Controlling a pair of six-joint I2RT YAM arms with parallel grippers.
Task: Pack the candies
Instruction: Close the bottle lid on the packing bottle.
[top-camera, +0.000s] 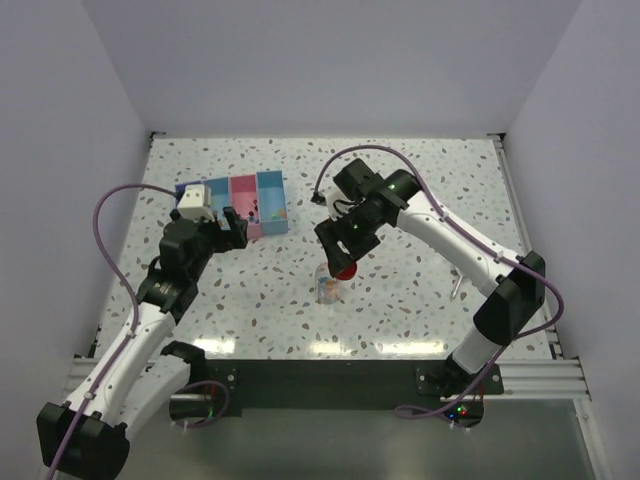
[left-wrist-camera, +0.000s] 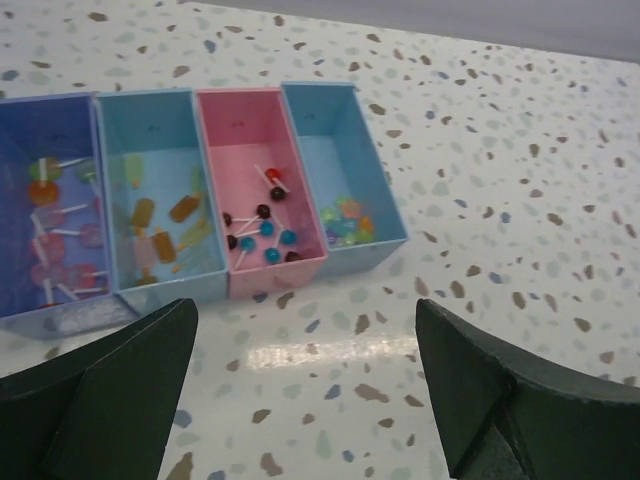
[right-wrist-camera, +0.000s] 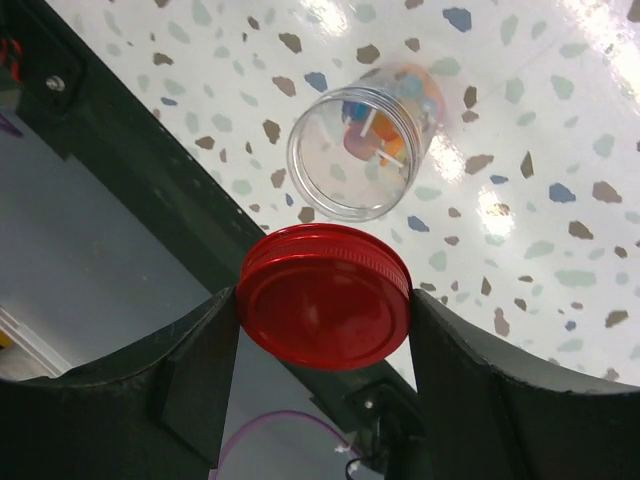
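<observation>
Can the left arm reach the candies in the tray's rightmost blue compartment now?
Probably yes: the left pincer hangs open and empty short of the tray, with nothing between it and those candies.

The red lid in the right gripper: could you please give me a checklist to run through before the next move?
1. red lid gripped on both sides by the right gripper: ok.
2. jar upright with its mouth open: ok.
3. Lid centred over the jar mouth: not ok; the jar sits off to one side of the lid in the top and right wrist views.
4. candies and their sticks all below the jar rim: cannot tell.
5. left gripper open, empty and away from the jar: ok; it hangs over the table by the tray.
</observation>
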